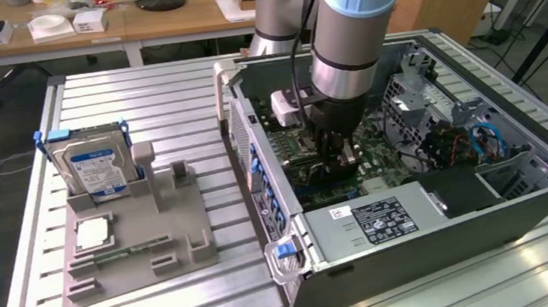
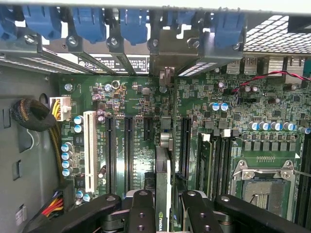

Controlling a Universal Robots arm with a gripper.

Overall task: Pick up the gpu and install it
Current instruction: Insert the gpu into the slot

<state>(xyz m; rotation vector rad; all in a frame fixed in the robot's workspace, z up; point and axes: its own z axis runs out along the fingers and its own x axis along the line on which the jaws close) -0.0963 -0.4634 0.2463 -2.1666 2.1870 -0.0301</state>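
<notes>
Ribbed aluminium table [image 1: 138, 99] carries an open black computer tower [image 1: 435, 258] at the centre-right of the exterior frame, and a grey plastic parts holder [image 1: 139, 268] at lower left with a silver hard drive [image 1: 94, 165] standing in it. Down inside the case, the black two-finger gripper [image 2: 164, 206] pinches the thin black graphics card with its green-logo edge [image 2: 164, 201], held edge-on over the green motherboard [image 2: 141, 97].

In the wrist frame the card sits at bottom centre, just beside the long black expansion slots [image 2: 129, 150] and pointing toward the rear bracket openings at the top. To seat it well, I judge the card's edge must stay parallel with its slot and the bracket end line up with the rear opening, then press straight down without tilting, clear of the small capacitors [image 2: 77, 124].
</notes>
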